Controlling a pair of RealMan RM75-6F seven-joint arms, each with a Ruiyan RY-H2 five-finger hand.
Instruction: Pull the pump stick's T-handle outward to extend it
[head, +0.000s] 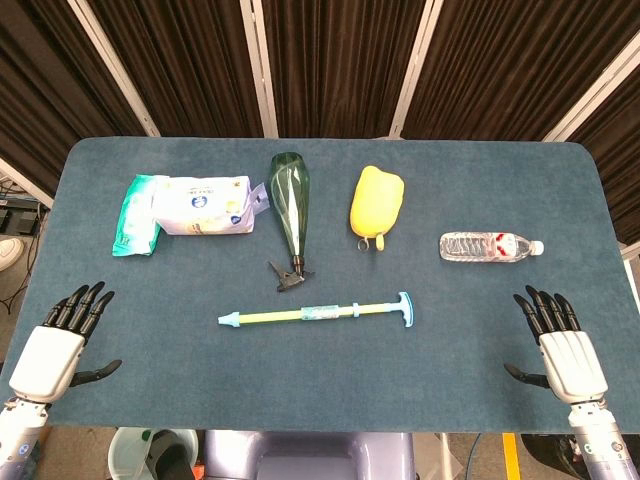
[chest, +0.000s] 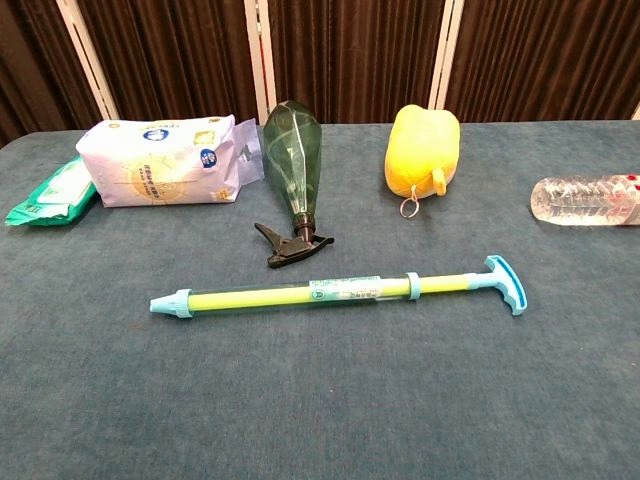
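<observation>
The pump stick (head: 310, 314) (chest: 330, 291) lies flat across the middle of the table, a yellow-green tube with a light blue cap at its left end. Its blue T-handle (head: 405, 308) (chest: 506, 283) is at the right end, on a short stretch of bare rod. My left hand (head: 62, 340) hovers open near the table's front left corner, far from the stick. My right hand (head: 560, 342) hovers open near the front right corner, well right of the T-handle. Neither hand touches anything. The chest view shows no hands.
Behind the stick lie a dark green spray bottle (head: 290, 210) (chest: 293, 160), a yellow pouch (head: 376, 203) (chest: 423, 147), a white wipes pack (head: 200, 204) (chest: 165, 160) with a green pack (head: 133, 220) beside it, and a clear water bottle (head: 490, 246) (chest: 588, 200) at right.
</observation>
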